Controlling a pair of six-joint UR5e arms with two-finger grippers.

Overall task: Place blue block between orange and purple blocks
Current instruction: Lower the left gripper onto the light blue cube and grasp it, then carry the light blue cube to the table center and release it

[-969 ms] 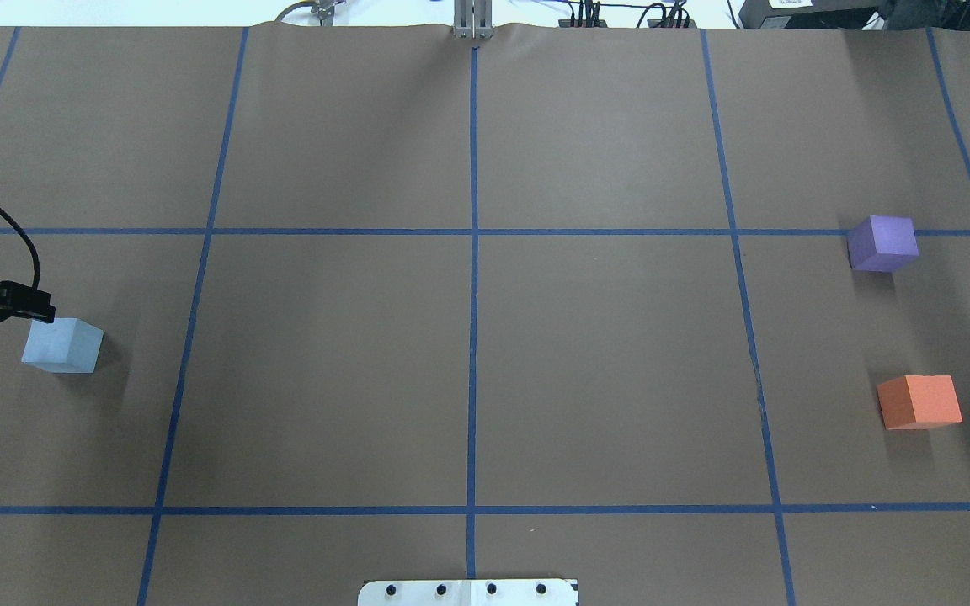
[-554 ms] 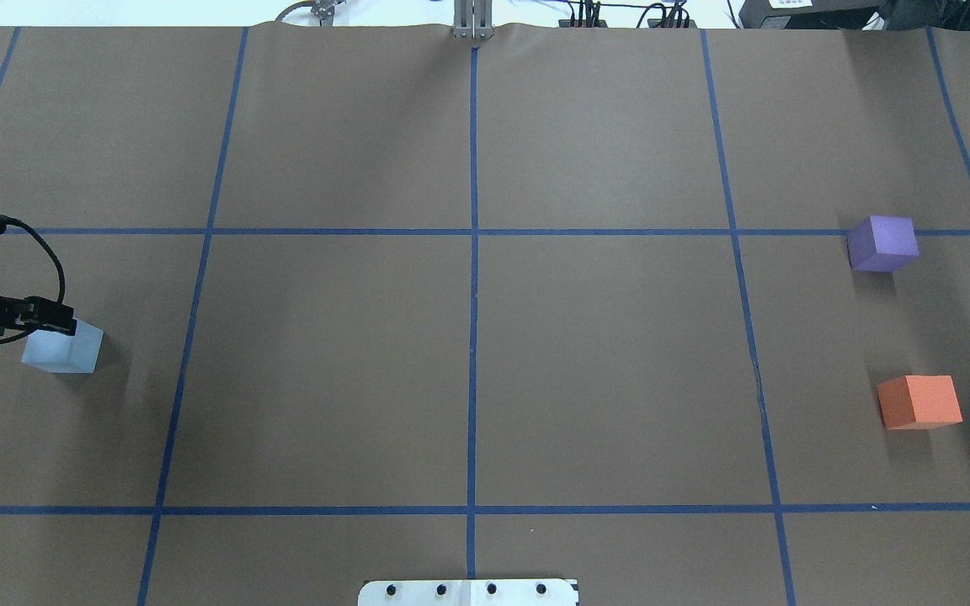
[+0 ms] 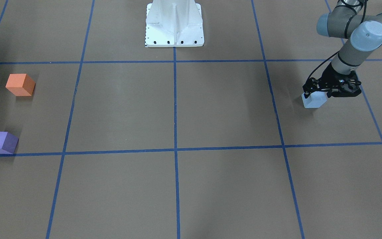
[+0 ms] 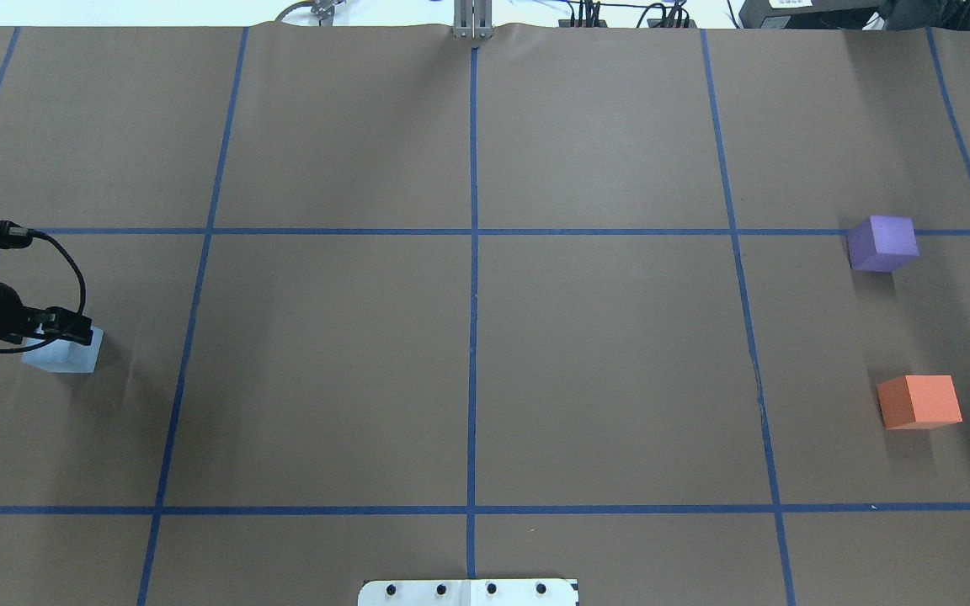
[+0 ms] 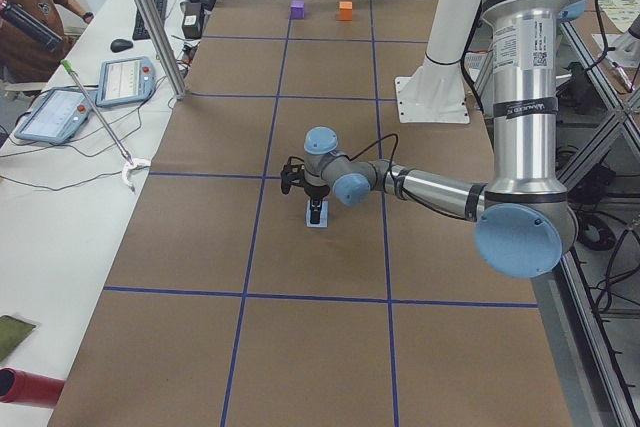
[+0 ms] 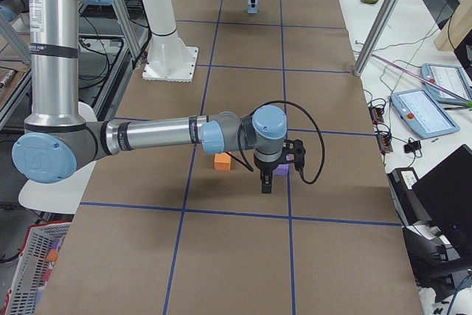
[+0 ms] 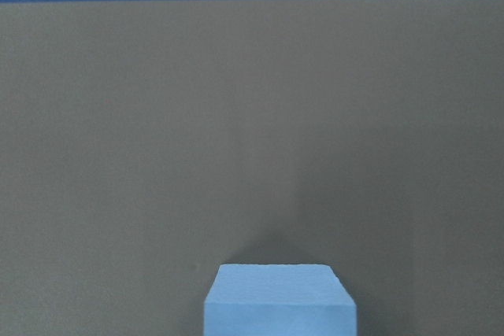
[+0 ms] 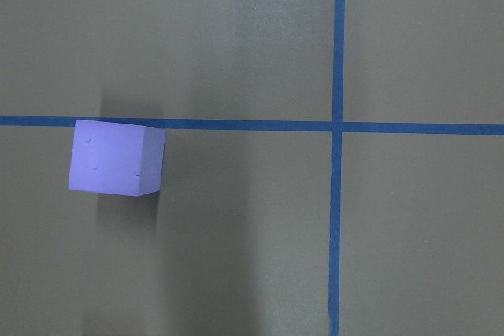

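The pale blue block lies on the brown table at its left end; it also shows in the front view and low in the left wrist view. My left gripper is open, low over the block, with a finger on either side of its top. The purple block and the orange block lie apart at the right end. My right gripper hangs near the purple block; I cannot tell whether it is open or shut.
Blue tape lines divide the brown table into squares. The white robot base stands at the near middle edge. A side table with tablets and a metal post runs along the far edge.
My left gripper has moved right and down onto the blue block and now covers its upper part. The blocks have not moved.
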